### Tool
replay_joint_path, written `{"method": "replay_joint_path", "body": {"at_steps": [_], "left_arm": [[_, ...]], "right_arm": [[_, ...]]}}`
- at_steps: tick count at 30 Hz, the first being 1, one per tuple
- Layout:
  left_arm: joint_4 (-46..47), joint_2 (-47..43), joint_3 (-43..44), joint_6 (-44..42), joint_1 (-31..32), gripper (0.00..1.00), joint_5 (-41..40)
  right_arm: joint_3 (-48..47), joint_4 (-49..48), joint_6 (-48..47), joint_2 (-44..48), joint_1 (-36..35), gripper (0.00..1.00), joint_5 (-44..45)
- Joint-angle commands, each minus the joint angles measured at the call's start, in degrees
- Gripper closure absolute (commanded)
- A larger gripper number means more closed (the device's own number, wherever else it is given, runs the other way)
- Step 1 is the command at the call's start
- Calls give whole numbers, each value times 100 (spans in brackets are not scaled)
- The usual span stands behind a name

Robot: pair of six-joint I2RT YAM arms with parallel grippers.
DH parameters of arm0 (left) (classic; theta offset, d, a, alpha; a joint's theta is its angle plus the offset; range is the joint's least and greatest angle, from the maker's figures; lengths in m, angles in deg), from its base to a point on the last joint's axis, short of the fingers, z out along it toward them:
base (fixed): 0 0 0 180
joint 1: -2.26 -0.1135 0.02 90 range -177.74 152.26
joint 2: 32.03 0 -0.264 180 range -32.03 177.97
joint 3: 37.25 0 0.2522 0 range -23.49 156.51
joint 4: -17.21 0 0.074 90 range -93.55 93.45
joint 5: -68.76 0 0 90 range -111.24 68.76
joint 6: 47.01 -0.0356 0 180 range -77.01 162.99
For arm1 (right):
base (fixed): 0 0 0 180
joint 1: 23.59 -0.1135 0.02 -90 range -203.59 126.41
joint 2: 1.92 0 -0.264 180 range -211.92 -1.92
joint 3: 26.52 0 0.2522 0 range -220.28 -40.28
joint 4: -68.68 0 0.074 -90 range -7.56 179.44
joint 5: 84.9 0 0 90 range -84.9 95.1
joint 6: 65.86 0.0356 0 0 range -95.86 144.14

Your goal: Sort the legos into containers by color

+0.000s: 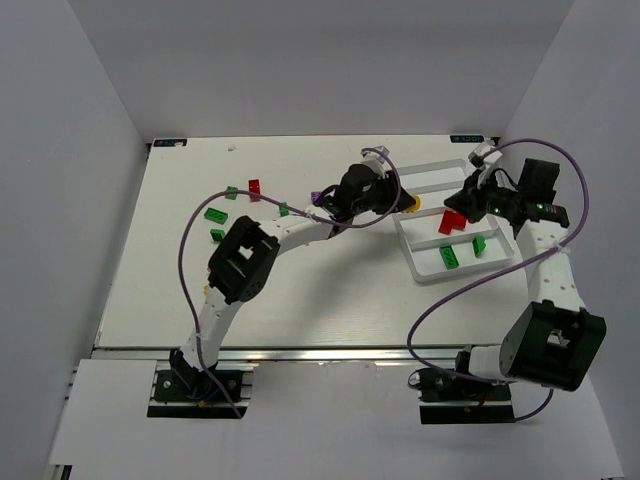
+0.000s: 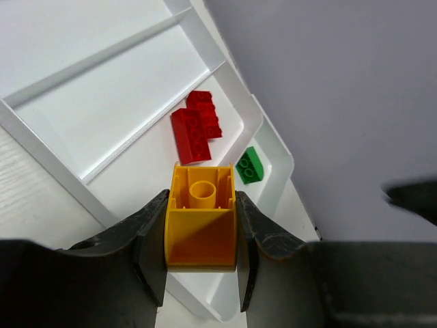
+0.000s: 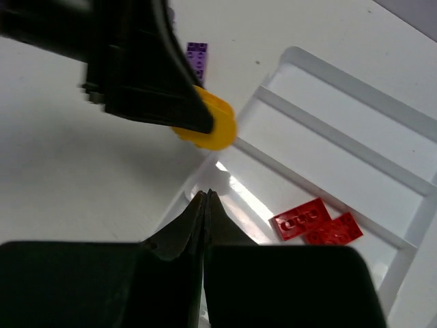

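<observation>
My left gripper [image 1: 405, 203] is shut on a yellow brick [image 2: 201, 219] and holds it over the left end of the white three-compartment tray [image 1: 428, 274]. Two red bricks [image 2: 198, 126] lie in the middle compartment and a green brick [image 2: 250, 166] in the one nearest the arms' bases. The top view shows two green bricks [image 1: 449, 257] there. My right gripper [image 3: 205, 195] is shut and empty above the tray, facing the yellow brick [image 3: 208, 126]. Loose green bricks [image 1: 213, 213], a red one [image 1: 255, 187] and a purple one [image 1: 316, 198] lie on the table to the left.
The two arms meet close together over the tray's left end; the left gripper's black body [image 3: 150, 68] fills the upper left of the right wrist view. A purple brick [image 3: 197, 55] lies just beyond it. Grey walls stand behind and to the right of the tray.
</observation>
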Motion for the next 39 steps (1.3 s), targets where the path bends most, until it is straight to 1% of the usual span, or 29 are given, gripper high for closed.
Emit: {"method": "replay_joint_path", "body": {"at_steps": [1,5,8,14,19,20,23,24,26,29,30,33,34,35,39], "left_arm": [[130,278,627,74,-1,90,295],[727,604,795,4,-1,89,-65],[948,858,935,21,-1,87,-381],[694,1429,1629,4,-1,79,-882],[404,1852,2183,-23,-1,76,-1137],[317,1965,2271,-14,-1,74,-1303],[123,2142,2631,-40,-1,71,-1462],[44,2238,2850,-58,-1,67,-1506],[-96,2318,3018,-93,-1,63,-1533],[-273,2415,3230,-128,-1,49,-1621],[-282,2415,3230,-128,-1,46,-1638],[-317,2406,3247,-119,-1,43,-1621],[-326,2406,3256,-119,-1,37,-1612],[-335,2415,3274,-119,-1,34,-1612],[-344,2362,3291,-146,-10,33,-1595]], "right_arm": [[426,337,-438,442,60,100,-798],[656,354,-368,716,113,100,-868],[630,565,-280,760,174,100,-1043],[682,583,-69,777,315,100,-1255],[709,583,54,804,438,100,-1474],[717,574,124,821,438,100,-1509],[709,530,300,821,517,100,-1667],[709,530,327,821,543,100,-1668],[717,530,353,839,561,100,-1729],[709,548,380,839,588,100,-1764],[709,548,388,839,596,100,-1773],[700,539,415,830,596,99,-1782],[700,530,432,830,596,99,-1782],[700,530,432,830,596,99,-1791],[682,556,424,821,596,98,-1782]]}}
